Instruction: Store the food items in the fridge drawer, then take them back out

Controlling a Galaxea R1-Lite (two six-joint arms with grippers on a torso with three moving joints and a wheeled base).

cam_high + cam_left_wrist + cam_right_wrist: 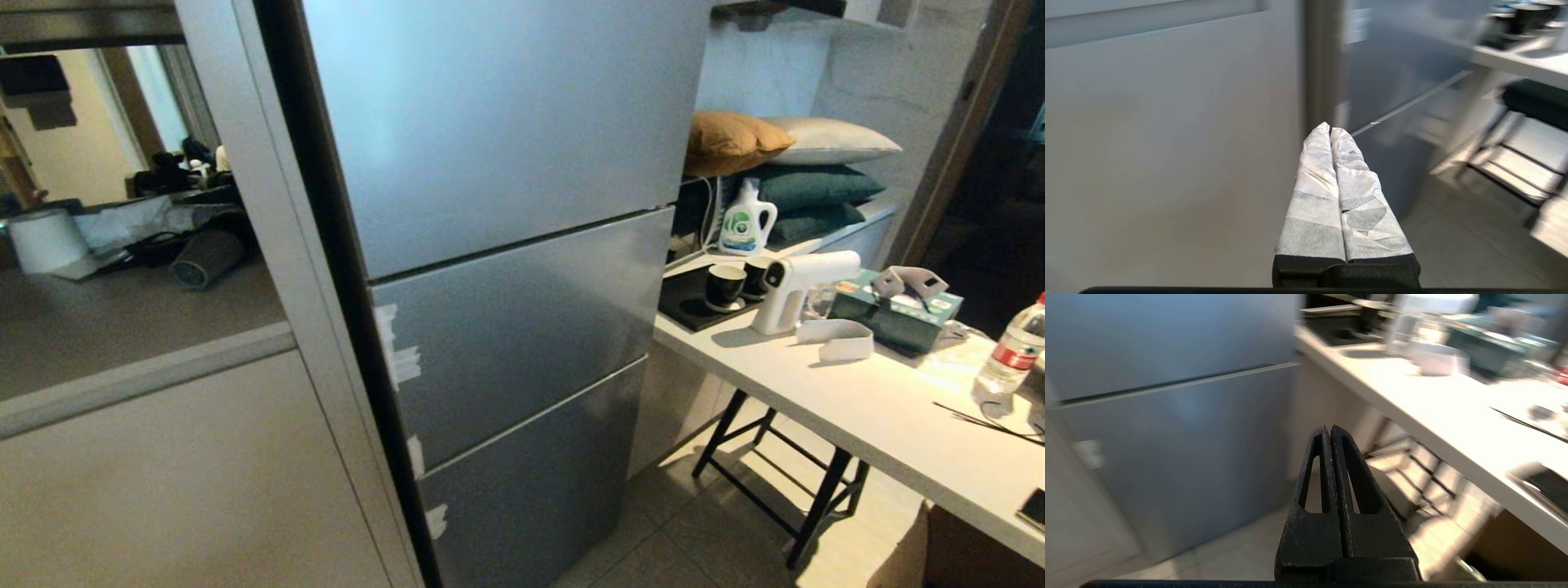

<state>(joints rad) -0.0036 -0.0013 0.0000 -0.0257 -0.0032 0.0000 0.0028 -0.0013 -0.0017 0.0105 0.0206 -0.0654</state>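
Food items (green pepper, potato-like lump) were in no view, and neither was the clear fridge drawer: it presumably sat behind one of the closed silver-grey fridge fronts (522, 327). Fridge was fully shut, three flat panels with dark seams between them, strips of white tape (397, 355) along its left edge.

Judgement on handling: the drawer should be light, stiff plastic sliding on rails, best pulled from its front lip, squarely. No handle showed on the panels, so the door edge or seam was the likely place to take hold; the brushed metal looked slick.

Left claw (1329, 130), fingers wrapped in white tape, was pressed shut and held nothing; ahead of it were the beige cabinet panel (1167, 143) and the fridge's lower corner. Right claw (1327, 430), bare black fingers, was likewise pinched shut and empty, pointing at the gap between fridge and the white bench (857, 400), which lay off to its right side.

Bench carried black cups (725, 286), a white spray gun (796, 286), a green tissue box (894, 314) and a clear water bottle (1012, 347). Tiled floor (694, 531), dim room, stacked cushions (784, 175) behind.
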